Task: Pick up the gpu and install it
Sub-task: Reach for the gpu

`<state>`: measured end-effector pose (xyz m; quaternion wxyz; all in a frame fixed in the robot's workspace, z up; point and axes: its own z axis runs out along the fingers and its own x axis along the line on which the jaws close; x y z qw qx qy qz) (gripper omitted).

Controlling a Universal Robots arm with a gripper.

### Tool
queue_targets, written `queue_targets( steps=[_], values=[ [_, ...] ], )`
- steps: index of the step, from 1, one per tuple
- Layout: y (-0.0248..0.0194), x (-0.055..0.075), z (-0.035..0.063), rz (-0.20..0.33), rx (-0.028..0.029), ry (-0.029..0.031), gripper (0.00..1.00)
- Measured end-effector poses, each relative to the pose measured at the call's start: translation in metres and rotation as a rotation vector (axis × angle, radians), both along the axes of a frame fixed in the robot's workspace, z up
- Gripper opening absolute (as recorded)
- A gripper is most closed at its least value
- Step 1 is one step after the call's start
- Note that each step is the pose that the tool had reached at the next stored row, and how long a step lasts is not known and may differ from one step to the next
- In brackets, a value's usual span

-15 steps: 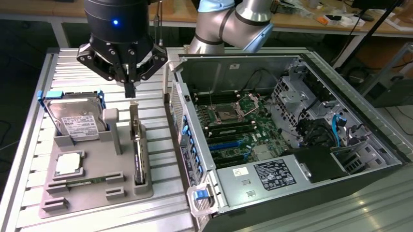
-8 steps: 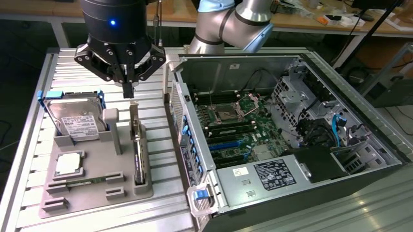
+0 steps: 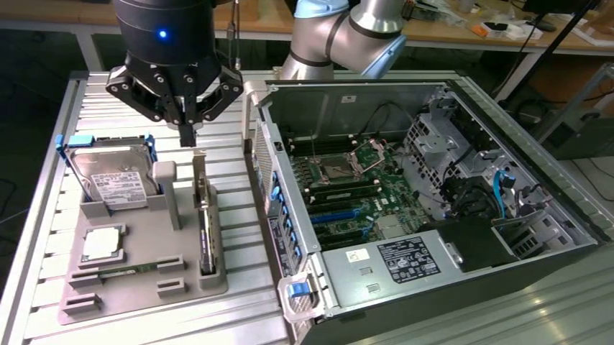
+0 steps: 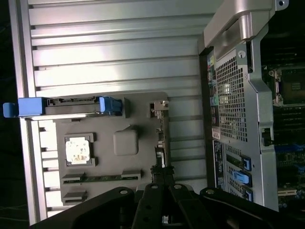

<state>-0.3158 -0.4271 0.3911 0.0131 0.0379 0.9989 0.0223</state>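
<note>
Presently: gripper [image 3: 188, 135] pinched shut, empty, just above the gpu [image 3: 204, 223].
The gpu stood on edge in a slot of the grey holder [image 3: 144, 287], probably to leave its top edge free for grasping. The same holder carried the hard drive [image 3: 115, 180], processor chip [image 3: 103, 244] and memory stick [image 3: 125, 272]. The open computer case [image 3: 336, 108] stood just beside.

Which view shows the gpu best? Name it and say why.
The exterior view: the gpu stands on edge in the grey holder, its full length visible, beside the hard drive. The wrist view looks straight down on its thin top edge, and the gripper covers one end.
</note>
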Motion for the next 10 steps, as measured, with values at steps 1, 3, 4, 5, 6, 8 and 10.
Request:
queue_targets(
  steps=[1,3,4,5,6,8,10],
  values=[
    [-0.0001,-0.0003,0.0000,0.000,0.0000,0.0001,0.11],
    [-0.0003,-0.0010,0.0000,0.000,0.0000,0.0000,0.11],
    [-0.0003,-0.0014,0.0000,0.000,0.0000,0.0000,0.11],
    [-0.0004,-0.0018,0.0000,0.000,-0.0001,0.0001,0.11],
    [-0.0005,-0.0021,0.0000,0.000,-0.0001,0.0001,0.11],
    [-0.0005,-0.0028,0.0000,0.000,0.0000,0.0001,0.11],
    [-0.0006,-0.0033,0.0000,0.000,0.0000,0.0000,0.11]
  ],
)
